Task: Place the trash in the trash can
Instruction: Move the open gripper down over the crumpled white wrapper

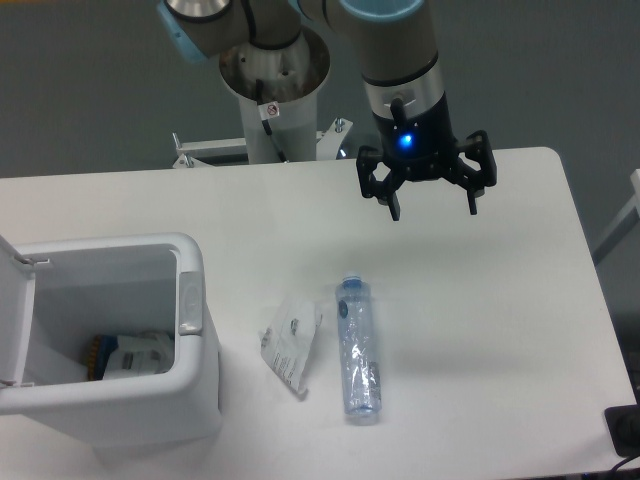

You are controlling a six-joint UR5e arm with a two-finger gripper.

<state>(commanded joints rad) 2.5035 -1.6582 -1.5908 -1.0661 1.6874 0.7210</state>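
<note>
The gripper (pixel 432 208) hangs above the far side of the white table (pixel 500 330), its two black fingers (pixel 392 203) spread wide apart and pointing down with nothing between them; a blue light glows on the body just above them. Nearer the front of the table, well apart from the gripper, lies the crushed clear bottle (pixel 358 350), stretched out lengthwise with its blue cap (pixel 350 286) toward the back. Just beside it on the left lies the flat wrapper (pixel 290 343), clear-white with some small print, its edge very close to the bottle; whether the two touch is hard to tell. Farther left stands the trash can (pixel 195 345), a white boxy bin with a thick rounded rim, open at the top, its lid (pixel 14 320) swung back at the left edge of the view. Inside the bin a few items show at the bottom, including something white with dark print and something with a yellow-blue edge. Neither bottle nor wrapper is in the bin.
</note>
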